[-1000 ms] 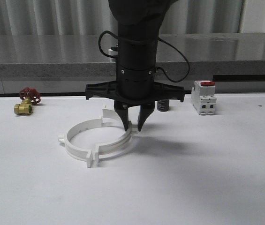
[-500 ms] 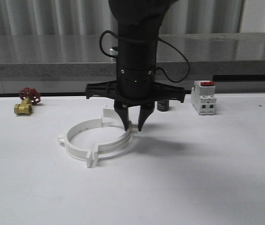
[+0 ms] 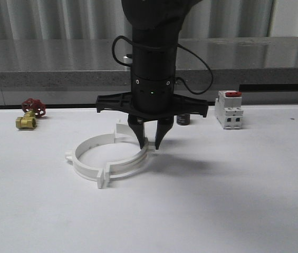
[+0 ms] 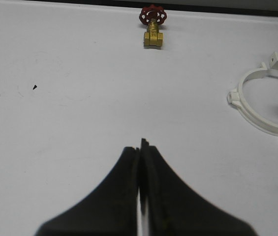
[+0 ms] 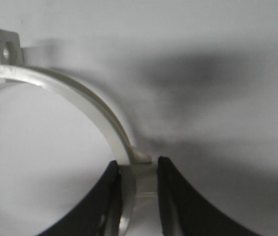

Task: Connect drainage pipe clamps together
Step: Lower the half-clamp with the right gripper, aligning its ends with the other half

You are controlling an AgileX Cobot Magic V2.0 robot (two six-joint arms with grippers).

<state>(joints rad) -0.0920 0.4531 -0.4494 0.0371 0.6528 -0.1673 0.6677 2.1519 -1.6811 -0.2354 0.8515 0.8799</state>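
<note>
Front view: white drainage pipe clamps [image 3: 108, 158], wide ring.

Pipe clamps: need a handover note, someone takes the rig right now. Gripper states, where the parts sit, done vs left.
Right gripper: down at the right side of the ring, fingers either side of the clamp band, holding it.
Left gripper: shut, empty, over bare table away from the parts.
Drainage pipe clamps: left half lies on the white table, right half is held slightly raised and tilted, the two arranged as a ring, tabs meeting at front and back.
Done: halves brought together.
Left: confirm the tab joints are seated, then release and withdraw. The pictures do not show whether they are locked.
</note>
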